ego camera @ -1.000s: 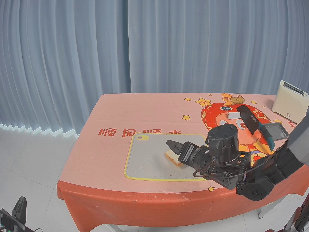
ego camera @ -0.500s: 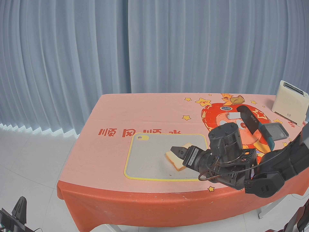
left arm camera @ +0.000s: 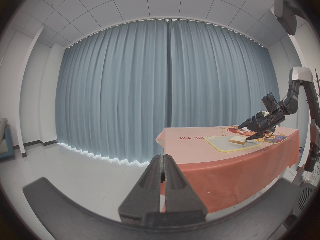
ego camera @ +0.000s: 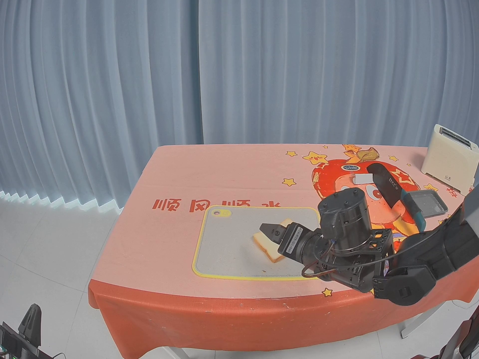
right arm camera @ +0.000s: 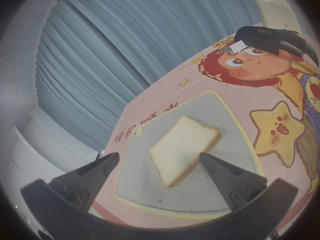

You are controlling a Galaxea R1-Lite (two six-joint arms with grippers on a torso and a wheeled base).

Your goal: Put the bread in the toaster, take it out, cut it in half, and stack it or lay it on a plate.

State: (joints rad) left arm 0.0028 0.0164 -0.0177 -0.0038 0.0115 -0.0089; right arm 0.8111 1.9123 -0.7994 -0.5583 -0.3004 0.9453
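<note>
head above, wrists facing shared bread [right arm camera: 183, 149]

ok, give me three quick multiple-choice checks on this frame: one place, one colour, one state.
1. Where does the bread slice lie?
A. in the toaster
B. on the cutting board
C. on the grey tray

2. What colour is the cutting board's rim?
A. yellow
B. blue
C. black

3. How is the right claw?
A. shut on the knife
B. open
C. shut on the bread slice

Answers:
1 B: the slice lies flat on the grey board.
2 A: a yellow line runs round the board's edge.
3 B: its fingers stand wide apart in the right wrist view, with the slice lying free between them.
</note>
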